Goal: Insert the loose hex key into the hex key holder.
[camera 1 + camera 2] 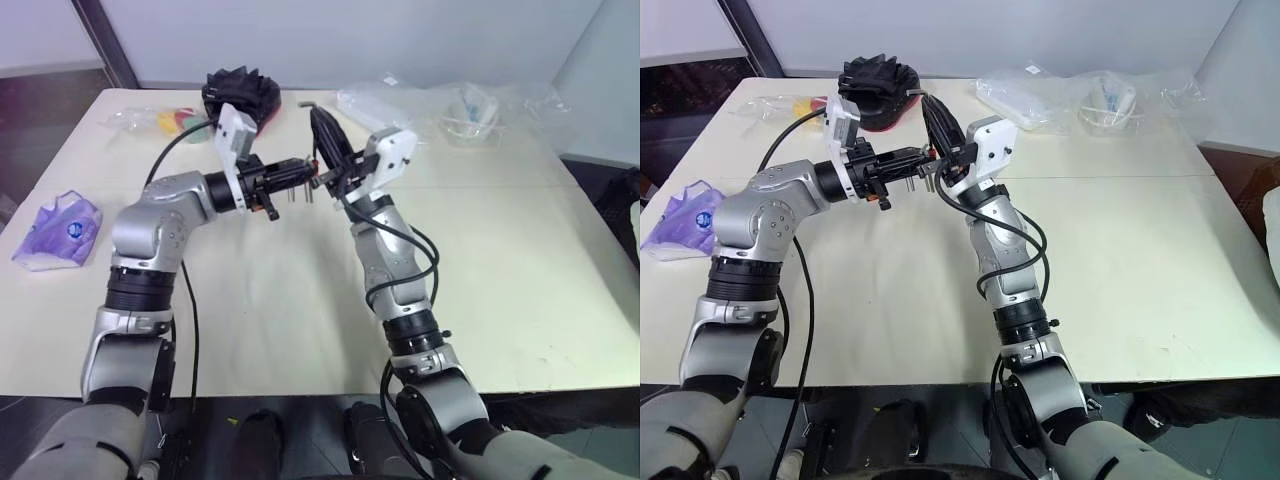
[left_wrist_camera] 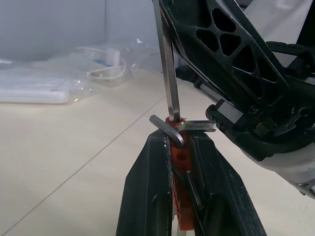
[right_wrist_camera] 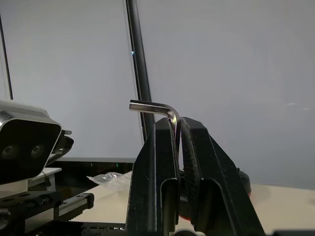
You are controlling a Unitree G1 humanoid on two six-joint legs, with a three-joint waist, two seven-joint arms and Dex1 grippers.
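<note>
Up above the middle of the cream table [image 1: 300, 300], the two arms meet, each with its fingers clamped tight on a part. The left gripper [image 1: 298, 172] reaches across level from the left side and has its jaws closed on the hex key holder [image 2: 178, 162], a small orange-red block pinched between the two black fingers; in the left wrist view its top end pokes out past the fingertips, with short grey keys [image 2: 170, 132] bent off to either side of it, and in the head views two short keys hang down from the block. The right gripper [image 1: 318, 135] rises from the right, tilted up and toward the left, its jaws shut on the loose hex key [image 3: 165, 112]. That key runs between the pads, and its short bent end sticks out sideways just above the fingertips in the right wrist view. Seen from the left wrist, the long straight shaft comes down to the top of the holder, its lower end at the block's upper face; whether it is seated in a hole cannot be told. Behind the arms lie a black and red glove [image 1: 240, 95], clear plastic bags [image 1: 420, 105] and, at the left edge, a purple packet [image 1: 58, 230].
</note>
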